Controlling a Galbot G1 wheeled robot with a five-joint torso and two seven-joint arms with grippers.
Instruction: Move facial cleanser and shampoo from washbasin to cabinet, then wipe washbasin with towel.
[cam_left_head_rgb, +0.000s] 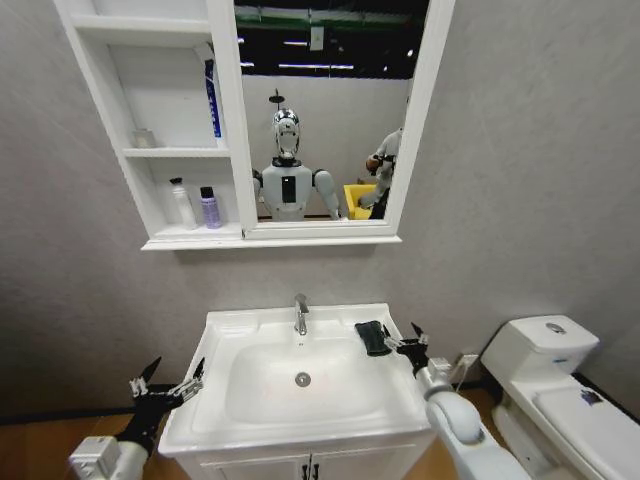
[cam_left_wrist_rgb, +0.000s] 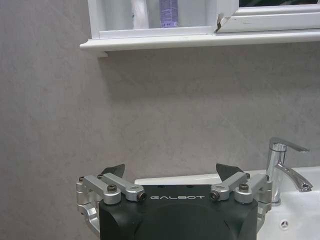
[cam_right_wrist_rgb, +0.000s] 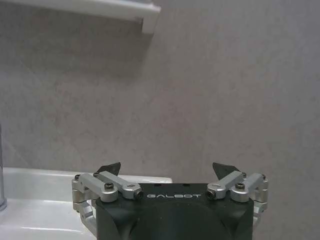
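Both arms are reaching up from the near edge of the head view, one on each side of the washbasin (cam_left_head_rgb: 230, 330). On the left, the left gripper (cam_left_head_rgb: 167, 379) is hovering just off the basin's left rim, its fingers spread wide and holding nothing. On the right, the right gripper (cam_left_head_rgb: 410, 345) is sitting over the far right corner of the basin top, its fingers also spread and empty, right beside the towel (cam_left_head_rgb: 373, 337), a small dark folded cloth lying on the rim to the right of the chrome faucet (cam_left_head_rgb: 300, 314). Above, on the far wall, the cabinet (cam_left_head_rgb: 150, 130) is hanging with its framed mirror (cam_left_head_rgb: 330, 110) on the right; a white bottle (cam_left_head_rgb: 182, 203) and a purple bottle (cam_left_head_rgb: 210, 207) are standing side by side on its bottom shelf, and a blue tube (cam_left_head_rgb: 213, 100) is standing upright on the middle one. Grey wall is surrounding the unit, and a white toilet (cam_left_head_rgb: 545, 370) is standing to the right of the basin.
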